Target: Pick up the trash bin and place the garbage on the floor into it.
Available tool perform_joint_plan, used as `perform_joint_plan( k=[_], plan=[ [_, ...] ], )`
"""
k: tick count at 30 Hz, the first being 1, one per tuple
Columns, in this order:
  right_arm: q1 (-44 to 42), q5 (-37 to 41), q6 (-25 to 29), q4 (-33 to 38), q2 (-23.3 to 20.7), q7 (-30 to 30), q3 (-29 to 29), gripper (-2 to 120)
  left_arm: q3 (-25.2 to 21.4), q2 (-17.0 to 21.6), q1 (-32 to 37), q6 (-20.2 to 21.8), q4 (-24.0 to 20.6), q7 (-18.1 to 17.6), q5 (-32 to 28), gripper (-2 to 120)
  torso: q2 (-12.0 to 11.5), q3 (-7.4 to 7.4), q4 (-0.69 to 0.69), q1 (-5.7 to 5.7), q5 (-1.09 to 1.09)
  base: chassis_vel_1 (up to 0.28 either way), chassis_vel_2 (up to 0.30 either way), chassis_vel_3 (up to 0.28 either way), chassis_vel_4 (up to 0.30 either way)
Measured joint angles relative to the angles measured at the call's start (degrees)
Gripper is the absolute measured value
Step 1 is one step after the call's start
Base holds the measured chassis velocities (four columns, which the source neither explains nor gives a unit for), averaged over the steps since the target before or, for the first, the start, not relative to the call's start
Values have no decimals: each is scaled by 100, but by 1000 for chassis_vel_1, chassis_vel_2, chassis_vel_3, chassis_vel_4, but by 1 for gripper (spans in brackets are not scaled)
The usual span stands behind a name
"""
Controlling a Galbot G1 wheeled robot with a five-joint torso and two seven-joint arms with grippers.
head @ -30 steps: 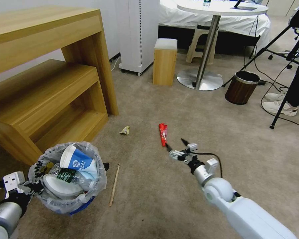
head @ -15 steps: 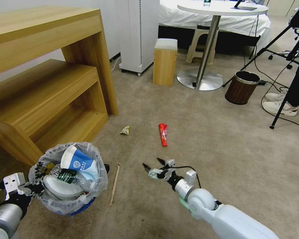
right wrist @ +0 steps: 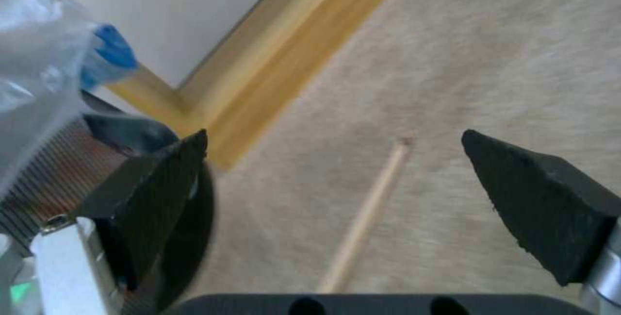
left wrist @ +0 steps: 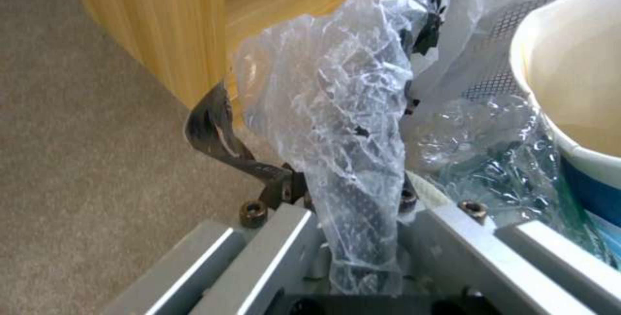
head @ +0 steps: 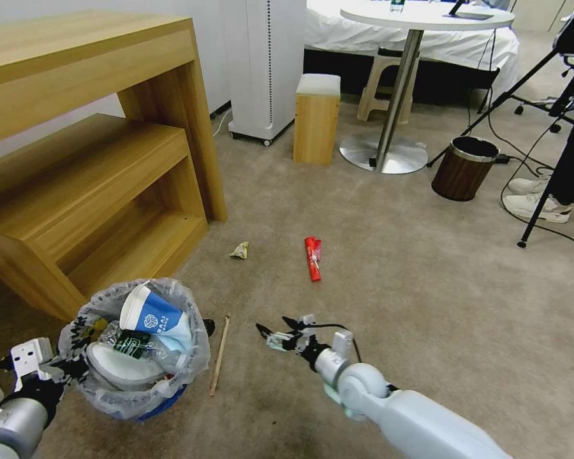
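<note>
Black under its crinkled clear bag, the trash bin [head: 137, 366] sits at the lower left of the head view on the beige floor [head: 427, 287], just in front of the wooden shelf unit [head: 89, 166]. It already holds a blue-and-white paper cup [head: 150, 313], a green-label bottle [head: 134, 341] and a white slipper [head: 115, 366]. The left gripper [head: 60, 370] is clamped on the bin's rim, bag plastic bunched between its fingers [left wrist: 217, 133]. Just beside the bin lies a wooden stick [head: 219, 355], resting flat on the carpet. The right gripper [head: 275, 331] hangs above the floor just right of the stick, its 2 black fingers [right wrist: 543, 203] spread wide and holding nothing. Farther off lie a red packet [head: 312, 257] and a small crumpled yellow wrapper [head: 240, 250]. Well apart, by the round table [head: 421, 16], stands a dark brown bin [head: 463, 167].
</note>
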Motion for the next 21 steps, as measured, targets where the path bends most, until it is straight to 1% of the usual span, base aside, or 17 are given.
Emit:
perform_joint_plan(
  k=[1, 4, 8, 11, 12, 13, 14, 16, 20, 21],
  plan=[
    [0, 0, 0, 0, 0, 0, 0, 100, 0, 0, 0, 0, 0, 0, 0, 0, 0, 0, 0, 0, 0, 0, 0, 0, 0],
    [45, 210, -135, -176, 253, -62, 34, 100, 18, -51, 35, -7, 0, 9, 57, 0, 0, 0, 0, 0, 0, 0, 0, 0, 0],
    [50, 316, -253, -266, 344, -116, 91, 100, 21, -89, 76, -22, 2, 42, 105, 0, 0, 0, 0, 0, -1, 0, 0, 0, 0],
    [121, 498, -620, -351, 329, -120, 215, 100, 15, -110, 93, -38, 15, 54, 140, 0, 0, 0, 0, 0, 0, 0, 0, 0, 0],
    [155, 573, -860, -351, 287, -82, 299, 100, 26, -131, 87, -44, 28, 54, 163, 0, 0, 0, -1, 0, 0, 0, 0, 0, 0],
    [155, 573, -860, -351, 287, -82, 299, 100, 26, -131, 87, -44, 28, 54, 163, 0, 0, 0, -1, 0, 0, 0, 0, 0, 0],
    [179, 630, -976, -359, 258, -66, 332, 100, 38, -148, 80, -51, 37, 55, 180, 0, 0, 0, -1, 0, -1, 0, 0, 0, 0],
    [226, 599, -1285, -479, 232, -306, 434, 100, 61, -183, 78, -64, 55, 63, 218, 0, 0, 0, -2, 0, -1, 0, 0, 0, 0],
    [287, 577, -1436, -695, 348, -452, 468, 100, 86, -200, 70, -67, 64, 63, 248, 0, 0, 0, -2, 0, 0, 0, 0, 0, 0],
    [329, 532, -1492, -848, 446, -542, 458, 100, 95, -207, 61, -67, 63, 62, 251, 0, -1, 0, -1, 0, 0, 0, 0, 0, 0]
  ],
)
